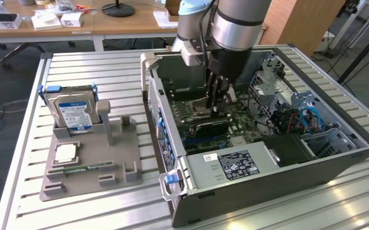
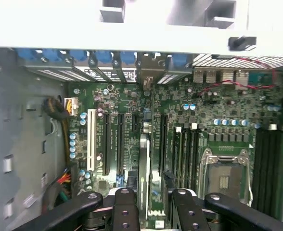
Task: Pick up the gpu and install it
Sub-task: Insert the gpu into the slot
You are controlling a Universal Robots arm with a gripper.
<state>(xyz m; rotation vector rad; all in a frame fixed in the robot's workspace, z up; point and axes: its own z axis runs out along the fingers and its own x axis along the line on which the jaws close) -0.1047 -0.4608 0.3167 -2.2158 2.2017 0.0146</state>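
Black gripper (image 1: 218, 103) reaches down inside open computer case (image 1: 338, 158) on slatted aluminium table (image 1: 95, 67), workbenches behind. Wrist view: fingers (image 2: 124, 211) part open over the gpu (image 2: 144, 178), seen edge-on between them, long axis parallel to the motherboard (image 2: 218, 106) slots beneath

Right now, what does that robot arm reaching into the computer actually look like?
The arm is a thick silver-grey tube with a black band and a pale blue joint cap. A white block sits at the wrist. Below hangs a black gripper with slim, jointed metal fingers held by round bolts.
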